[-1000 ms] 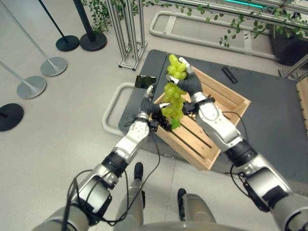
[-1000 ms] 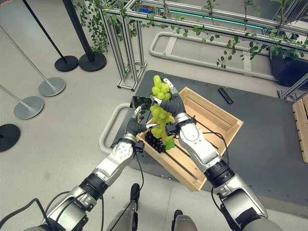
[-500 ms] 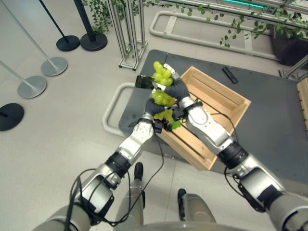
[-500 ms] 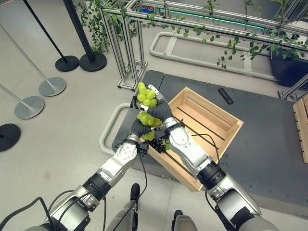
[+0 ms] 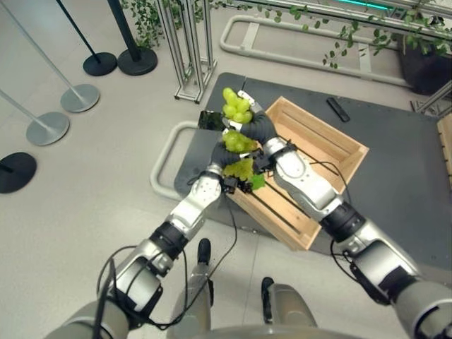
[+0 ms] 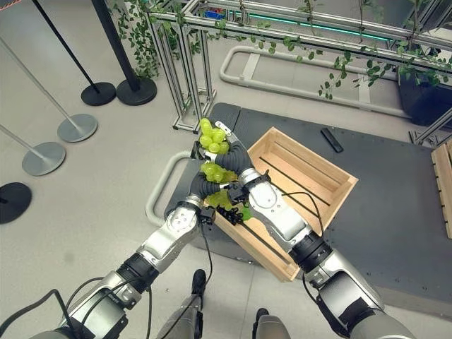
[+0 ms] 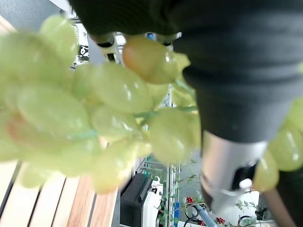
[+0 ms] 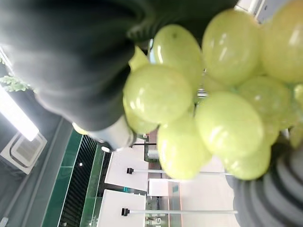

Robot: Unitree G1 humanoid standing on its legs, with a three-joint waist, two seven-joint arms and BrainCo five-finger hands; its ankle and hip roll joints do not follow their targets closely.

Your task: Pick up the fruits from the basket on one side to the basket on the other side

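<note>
**Over the crate's left corner: green grapes between both robot hands**

Above the near-left corner of the wooden crate, the bunch of green grapes is held up in the air, upright, top cluster higher than both wrists. Right robot hand is wrapped round the upper-middle of the bunch, fingers curled on it, dark cover facing the camera. Left robot hand sits just below and to the left, touching the lower part of the bunch; its fingers are hidden behind the grapes, cannot tell if they grip. Both wrist views show grapes pressed right against the dark covers. A dark grape cluster with a green leaf lies at the crate's near-left edge, just under the hanging bunch. The crate sits angled on a dark grey platform. A small black remote-like object lies on the platform beyond the crate, well apart. Stanchion bases stand on the floor at far left.
</note>
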